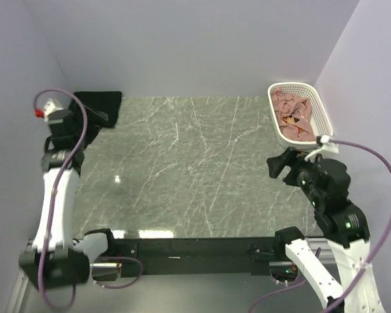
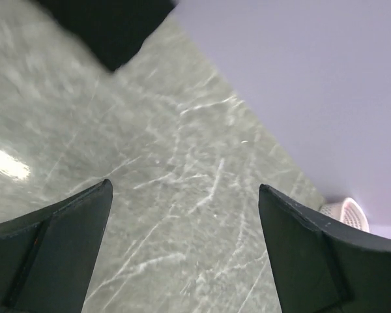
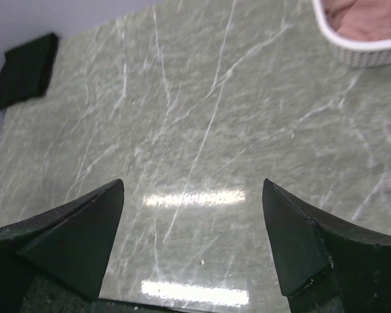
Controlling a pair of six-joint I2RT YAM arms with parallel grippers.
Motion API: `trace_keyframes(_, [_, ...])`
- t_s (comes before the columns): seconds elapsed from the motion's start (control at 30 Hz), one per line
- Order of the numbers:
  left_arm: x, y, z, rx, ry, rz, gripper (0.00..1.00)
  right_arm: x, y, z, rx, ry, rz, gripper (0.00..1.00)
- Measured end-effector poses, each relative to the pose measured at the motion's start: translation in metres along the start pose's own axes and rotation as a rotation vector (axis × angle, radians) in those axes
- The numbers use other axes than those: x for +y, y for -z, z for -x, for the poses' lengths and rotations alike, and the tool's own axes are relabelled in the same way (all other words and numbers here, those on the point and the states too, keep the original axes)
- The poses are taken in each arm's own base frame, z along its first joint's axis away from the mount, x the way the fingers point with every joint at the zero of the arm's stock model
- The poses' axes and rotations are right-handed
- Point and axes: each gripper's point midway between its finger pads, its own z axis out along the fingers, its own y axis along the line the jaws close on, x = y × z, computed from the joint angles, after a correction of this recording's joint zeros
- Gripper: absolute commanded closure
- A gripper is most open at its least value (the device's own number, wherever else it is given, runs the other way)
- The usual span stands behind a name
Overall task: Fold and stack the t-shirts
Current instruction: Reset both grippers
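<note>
Left wrist view: the left gripper (image 2: 182, 189) stands wide open, nothing between its fingers but bare marble table (image 2: 182, 124). The black t-shirt (image 2: 107, 26) lies at the upper left of the frame, apart from the fingertips. The white basket (image 2: 345, 214) peeks in at the lower right edge.

Right wrist view: the right gripper (image 3: 192, 186) is also spread open and empty over the table. The black t-shirt sits folded at the far upper left, well apart from it. The basket holding the pink t-shirts (image 3: 371, 19) is at the upper right corner.

Top view: the black t-shirt lies in the table's upper left corner beside the left arm's end. Dark fingers blend into dark cloth there, but they do not touch. The right gripper hovers just below the basket at the right.
</note>
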Motion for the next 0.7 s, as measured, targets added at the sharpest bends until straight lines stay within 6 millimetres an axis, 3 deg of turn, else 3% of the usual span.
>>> trace_keyframes(0.1, [-0.030, 0.072, 0.033, -0.117, -0.083, -0.101, 0.00, -0.008, 0.018, 0.008, -0.082, -0.002, -0.019, 0.07])
trace_keyframes(0.17, [-0.038, 0.118, 0.046, -0.185, -0.125, -0.145, 0.01, -0.014, 0.028, 0.011, -0.131, -0.007, -0.032, 0.06])
trace_keyframes(0.33, [-0.029, 0.204, 0.046, -0.276, -0.189, -0.181, 0.01, -0.031, 0.038, 0.000, -0.194, -0.016, -0.065, 0.06])
trace_keyframes(0.43, [-0.016, 0.221, 0.033, -0.256, -0.219, -0.167, 0.01, -0.037, 0.039, -0.006, -0.210, -0.019, -0.073, 0.06])
trace_keyframes(0.7, [0.042, 0.214, -0.001, -0.180, -0.286, -0.013, 0.01, -0.037, 0.050, -0.003, -0.305, -0.031, -0.031, 0.06])
